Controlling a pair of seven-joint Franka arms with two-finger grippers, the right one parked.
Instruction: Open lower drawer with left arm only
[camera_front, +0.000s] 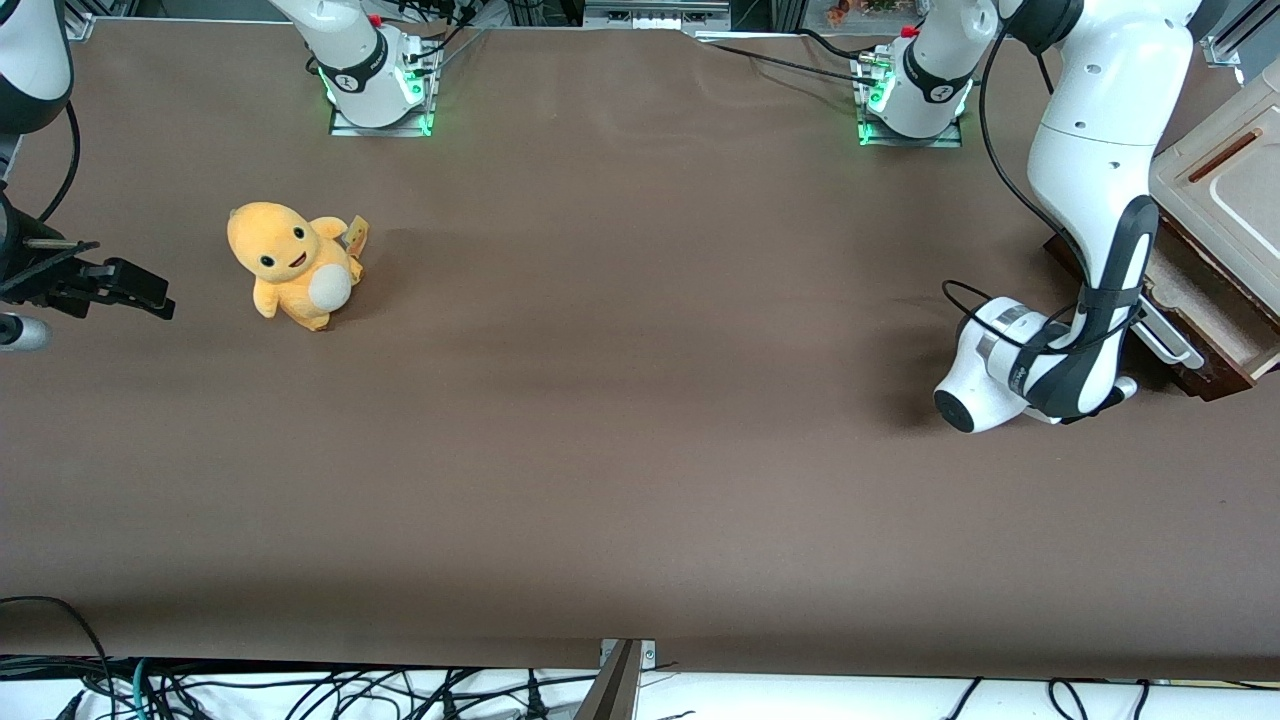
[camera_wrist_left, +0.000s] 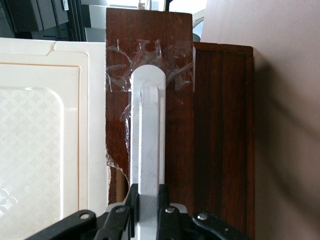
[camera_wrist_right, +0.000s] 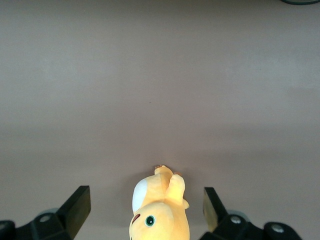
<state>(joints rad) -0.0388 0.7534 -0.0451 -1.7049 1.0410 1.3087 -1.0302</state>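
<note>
Item: lower drawer (camera_front: 1215, 325), working arm's end of the table, part-open, pale inside showing | Tool: your left arm (camera_front: 1095, 200) gripper (camera_wrist_left: 148, 210) pinching its bar handle (camera_wrist_left: 148, 135) | Left: you likely need more pull.

A yellow-orange plush toy (camera_front: 292, 262) sits upright on the brown surface (camera_front: 620, 420), toward the parked arm's end. It has a white belly patch, dark eyes, an open mouth, and a small tag at its side. A cream-beige cabinet top (camera_front: 1225, 195) with a brown slot lies at the working arm's end. Loose black cables (camera_front: 300, 690) run along the edge nearest the front camera.
</note>
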